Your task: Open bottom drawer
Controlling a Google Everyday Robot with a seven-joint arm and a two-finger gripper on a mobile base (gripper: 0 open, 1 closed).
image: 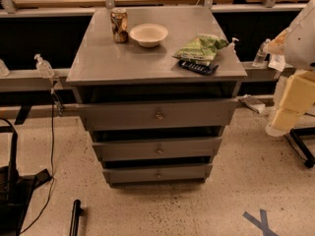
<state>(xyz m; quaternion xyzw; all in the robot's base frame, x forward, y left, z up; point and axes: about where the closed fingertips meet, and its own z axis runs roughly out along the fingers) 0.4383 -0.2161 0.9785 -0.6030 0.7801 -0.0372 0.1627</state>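
Note:
The grey cabinet (156,58) stands in the middle of the camera view with three drawers. The bottom drawer (133,174) is the lowest and smallest-looking front, with a small round knob (158,174) at its centre. A dark gap shows above it. The middle drawer front (128,149) and the wide top drawer front (123,115) sit above it. My gripper (288,107), cream-coloured under the white arm, hangs at the right edge, well right of the cabinet and above the floor, touching nothing.
On the cabinet top stand a can (119,25), a white bowl (148,34), a green chip bag (201,47) and a dark bar (198,67). Bottles (261,53) stand on the rail behind. A black stand (10,181) is at left, blue floor tape (261,221) at right.

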